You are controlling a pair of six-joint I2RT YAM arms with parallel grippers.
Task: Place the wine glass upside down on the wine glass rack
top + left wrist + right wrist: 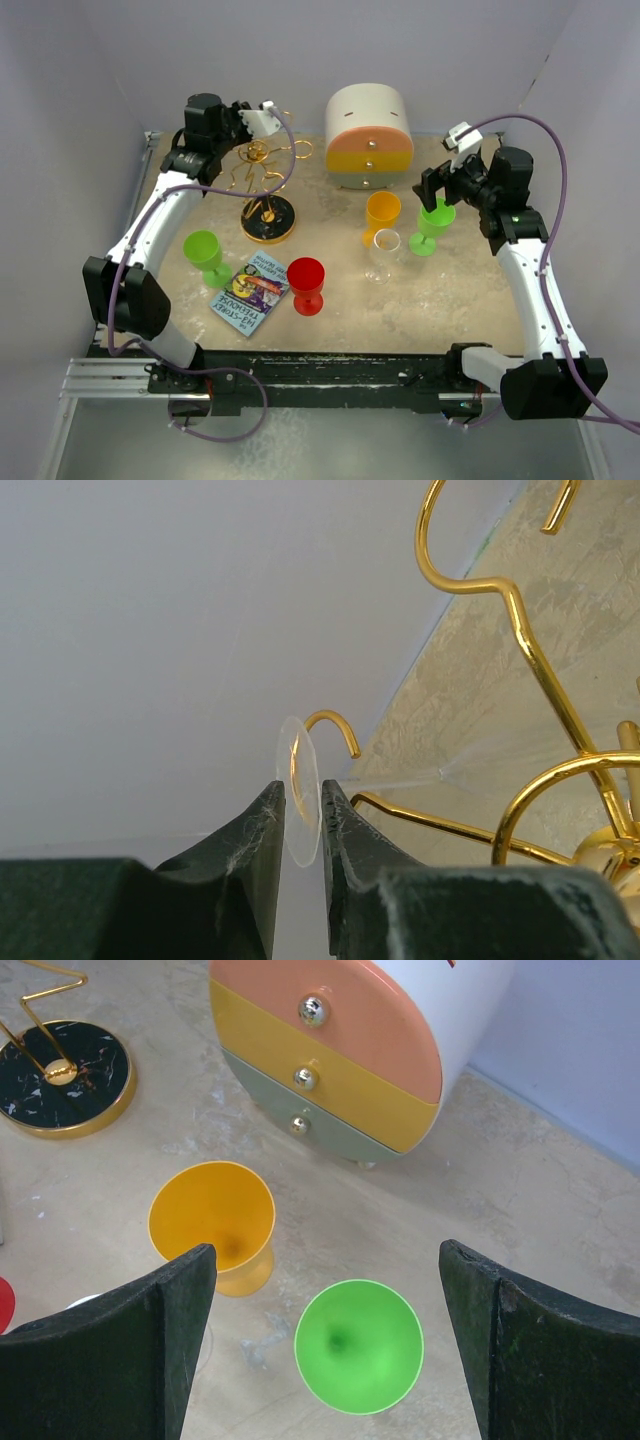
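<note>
- Clear, thin glass: the wine glass (300, 800) is judged light, rigid, slick and easily chipped. Its foot disc is the soundest place to take hold, with gentle pressure.
- Location: the foot disc is up at the rack (270, 220), just beside a hooked arm end, at the far left of the counter (450, 300). Stem and bowl barely show, so seating in a loop cannot be confirmed.
- Left fingers (262, 825): closed to a narrow slot, pinching that disc edge-on.
- Right fingers (180, 1300): spread wide, holding nothing, above a green glass (358, 1345).
- Count of glasses, six: the held one, a standing clear glass (385, 250), the green glass, a second green glass (203, 250), an orange glass (212, 1215) and a red glass (306, 283).
- Other items: one rack, one drawer box (340, 1050), one book (250, 292).
</note>
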